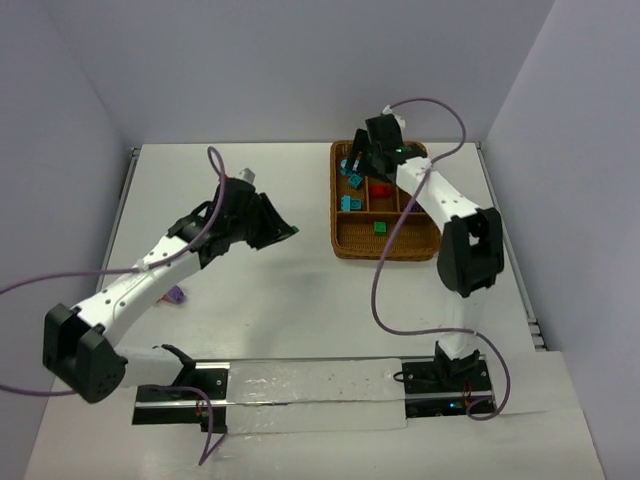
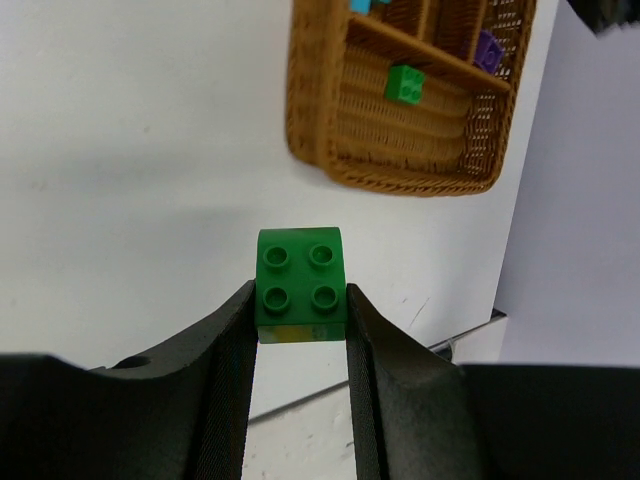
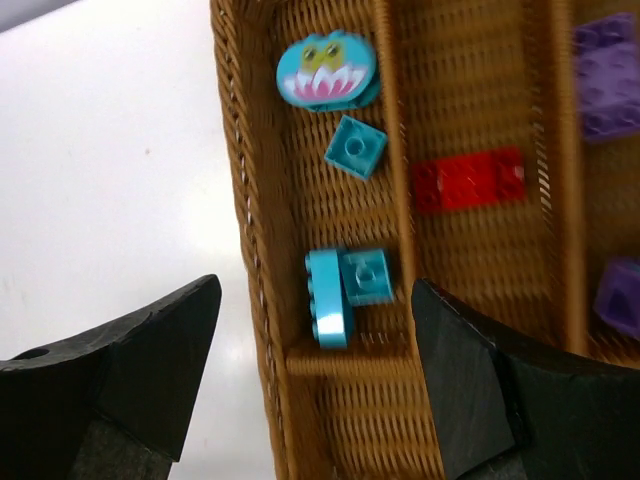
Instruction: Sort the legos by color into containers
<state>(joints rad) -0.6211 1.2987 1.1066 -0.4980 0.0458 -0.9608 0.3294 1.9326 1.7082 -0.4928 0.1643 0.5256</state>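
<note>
Found left gripper (image 2: 300, 312) narrowed onto a green lego (image 2: 300, 262): one finger pad on each side face, four studs toward the wrist camera, a yellowish smear on the edge nearest the palm. Held clear above the white table (image 2: 130, 150). Ahead of the fingertips and off to their right, well apart: a corner of the wicker tray (image 2: 312, 110), nothing in between. Inside its wide slot, a second green lego (image 2: 404, 83). Past the divider, a purple lego (image 2: 488, 50) and a teal sliver (image 2: 360, 5) cut by the frame edge.

Found right gripper (image 3: 317, 295) spread wide and empty, hovering over the same tray at its outer wall and the narrow slot beside it. Straight below the gap: two teal legos (image 3: 345, 290), touching, blurred. Further ahead in that slot, a small teal square (image 3: 356, 147), then a rounded teal piece (image 3: 327, 70) with a printed face. Next slot over, toward the right finger: a red lego (image 3: 468, 180). Beyond that, purple pieces (image 3: 610, 75), cut off at the frame.

From overhead, well behind the left gripper, beside its forearm: a loose purple lego (image 1: 176, 295) on the table, partly hidden by the arm, shape unclear.
</note>
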